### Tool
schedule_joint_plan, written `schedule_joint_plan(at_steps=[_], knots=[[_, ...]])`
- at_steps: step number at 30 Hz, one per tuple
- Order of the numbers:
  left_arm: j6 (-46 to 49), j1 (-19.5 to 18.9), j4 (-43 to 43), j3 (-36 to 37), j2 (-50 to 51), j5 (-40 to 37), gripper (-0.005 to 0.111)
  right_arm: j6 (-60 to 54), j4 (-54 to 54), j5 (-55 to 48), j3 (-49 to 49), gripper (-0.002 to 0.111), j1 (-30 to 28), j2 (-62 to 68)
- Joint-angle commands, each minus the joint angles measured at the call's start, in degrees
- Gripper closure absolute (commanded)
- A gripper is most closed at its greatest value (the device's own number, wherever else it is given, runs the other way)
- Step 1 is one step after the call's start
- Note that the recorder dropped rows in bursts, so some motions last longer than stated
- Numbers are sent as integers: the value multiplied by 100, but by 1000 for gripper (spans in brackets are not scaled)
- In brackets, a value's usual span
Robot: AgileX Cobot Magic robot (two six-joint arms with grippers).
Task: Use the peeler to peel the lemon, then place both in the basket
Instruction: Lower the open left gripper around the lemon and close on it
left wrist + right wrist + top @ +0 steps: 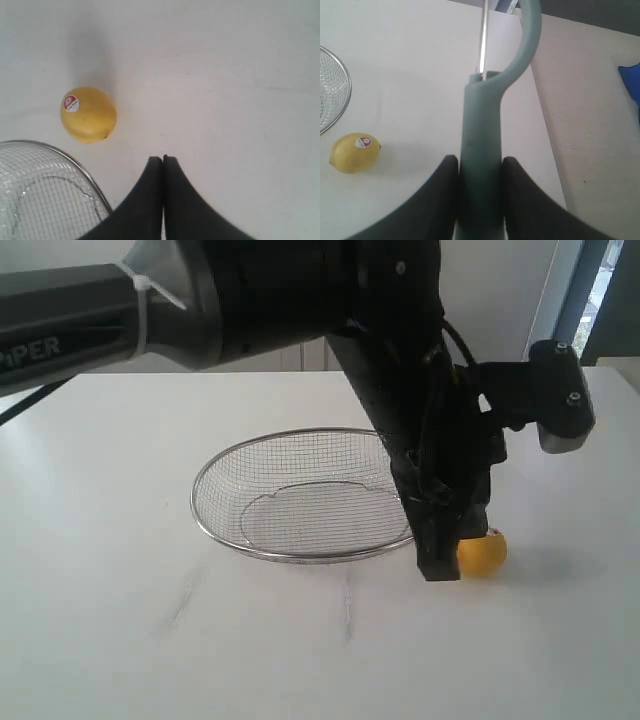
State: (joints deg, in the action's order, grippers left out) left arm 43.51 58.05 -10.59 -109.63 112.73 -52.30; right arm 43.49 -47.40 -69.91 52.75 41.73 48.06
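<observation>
The lemon (483, 553), yellow with a red-and-white sticker, lies on the white table just right of the basket (210, 510), a wide silver wire-mesh bowl. My left gripper (440, 568) hangs low over the table between the two, close beside the lemon. In the left wrist view its gripper (162, 158) is shut and empty, with the lemon (88, 114) off to one side and the basket rim (82, 170) nearby. My right gripper (480, 161) is shut on the pale teal handle of the peeler (481, 115), whose metal blade points away. The lemon (354, 152) and the basket (345, 97) lie farther off there.
The left arm's black body fills the upper middle of the exterior view and hides part of the basket's right rim. In the right wrist view the white table ends at an edge (547, 145), with a beige surface (592, 130) and something blue (631, 82) beyond it.
</observation>
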Motion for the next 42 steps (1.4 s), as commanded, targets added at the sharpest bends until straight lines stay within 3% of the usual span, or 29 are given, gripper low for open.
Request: schedule_joint_plan(at_steps=[1, 3, 6, 11, 13, 15, 20, 28, 31, 36, 42], knots=[[1087, 37, -33, -20, -17, -86, 107, 47, -136, -5, -26, 108, -38, -58], [1409, 37, -33, -20, -17, 34, 103, 47, -125, -5, -26, 108, -38, -58], [1609, 37, -21, -20, -17, 255, 89, 47, -114, -5, -26, 108, -38, -58], [1938, 37, -21, -20, 160, 572, 55, 47, -103, -5, -26, 108, -38, -58], [2461, 37, -21, -20, 336, 572, 34, 47, -103, -5, -26, 108, -38, -58], [2765, 37, -21, -20, 546, 676, 27, 47, -103, -5, -26, 108, -38, -58], [2832, 37, 11, -20, 992, 1683, 27, 47, -103, -5, -26, 108, -38, -58], [2528, 37, -223, -20, 1257, 2457, 27, 47, -92, -5, -26, 108, -38, -58], [2504, 37, -446, -20, 1432, 2573, 27, 47, -92, -5, -26, 108, -38, -58], [1531, 37, -361, -20, 1569, 2632, 27, 47, -92, -5, -26, 108, -38, -58], [1938, 37, 291, -20, 1569, 2853, 27, 47, -92, -5, -26, 108, -38, -58]])
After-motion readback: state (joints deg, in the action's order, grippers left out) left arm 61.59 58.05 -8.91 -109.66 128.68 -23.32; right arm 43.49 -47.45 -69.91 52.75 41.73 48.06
